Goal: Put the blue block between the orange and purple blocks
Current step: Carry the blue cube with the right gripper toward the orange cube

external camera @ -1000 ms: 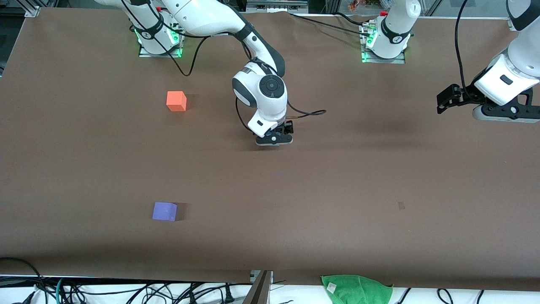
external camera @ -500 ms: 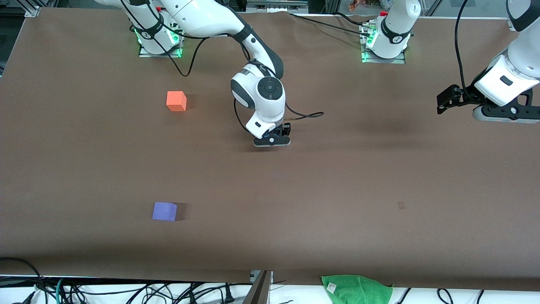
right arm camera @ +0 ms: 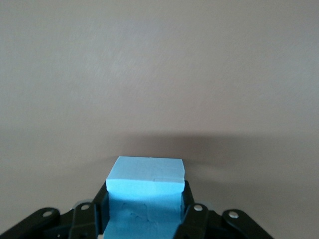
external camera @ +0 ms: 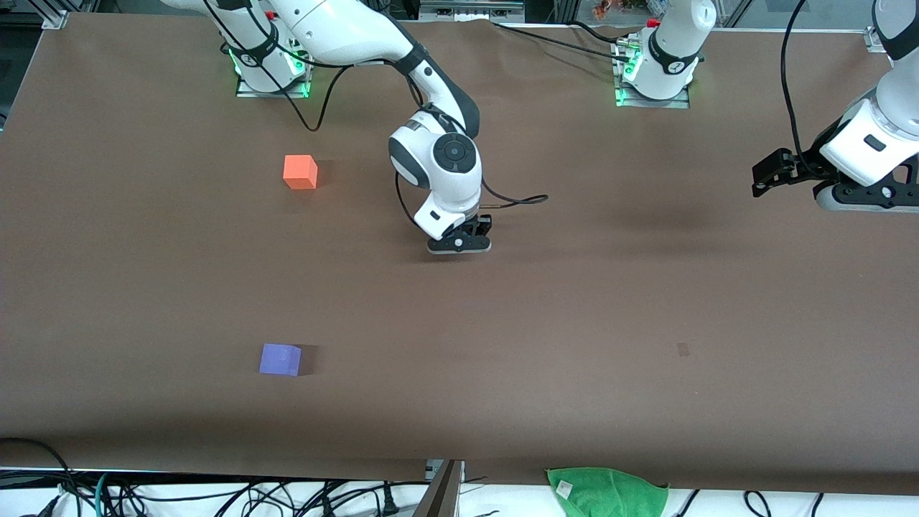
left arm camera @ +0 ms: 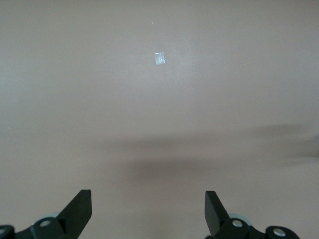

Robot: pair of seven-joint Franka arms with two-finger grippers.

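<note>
Brown table [external camera: 574,301] — we see the right hand [external camera: 459,244] over its middle, clamped on the blue block [right arm camera: 145,191]; orange block [external camera: 300,172] and purple block [external camera: 280,359] well apart — left hand [left arm camera: 148,211] waits, spread.

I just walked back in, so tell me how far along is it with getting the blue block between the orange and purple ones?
Done: the right gripper is shut on the small sky-blue matte cube. In hand: it holds the cube where it stood on bare table near the middle. Left: setting it in the gap between the bright orange cube and the violet-purple cube, which lies nearer the front camera. The left gripper waits, open, at its own end.
</note>
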